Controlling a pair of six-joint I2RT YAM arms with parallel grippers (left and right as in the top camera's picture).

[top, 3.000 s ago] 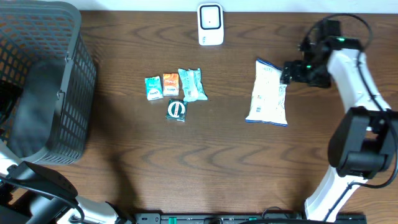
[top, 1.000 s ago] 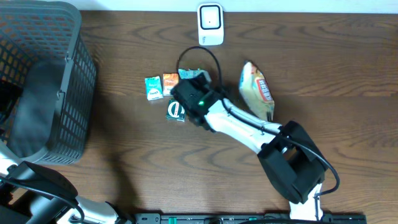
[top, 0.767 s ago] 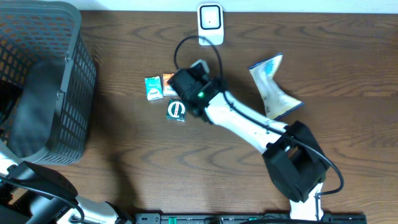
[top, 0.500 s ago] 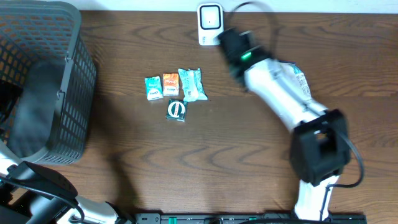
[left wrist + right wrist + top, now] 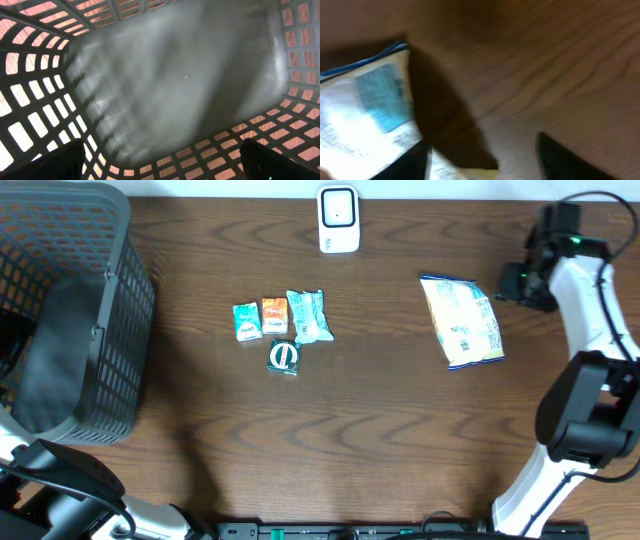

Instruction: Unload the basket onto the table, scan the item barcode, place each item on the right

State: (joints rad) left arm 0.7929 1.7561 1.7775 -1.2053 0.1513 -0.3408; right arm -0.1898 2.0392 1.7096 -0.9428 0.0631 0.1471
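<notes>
Item: snack bag [image 5: 462, 320], white with blue edging, lying flat on the tabletop [image 5: 400, 440] at the right side, printed face up. It is well apart from the white scanner [image 5: 338, 220] at the far edge and from the row of three small packets [image 5: 274, 316] and the round-labelled packet [image 5: 284, 357] near the centre. Right gripper [image 5: 482, 152]: just beside the bag's far right corner and clear of it, jaws apart with bare wood between them, in a blurred wrist view. Left gripper [image 5: 160, 162]: inside the dark mesh basket [image 5: 130, 290] at the left side, jaws wide apart, holding nothing.
</notes>
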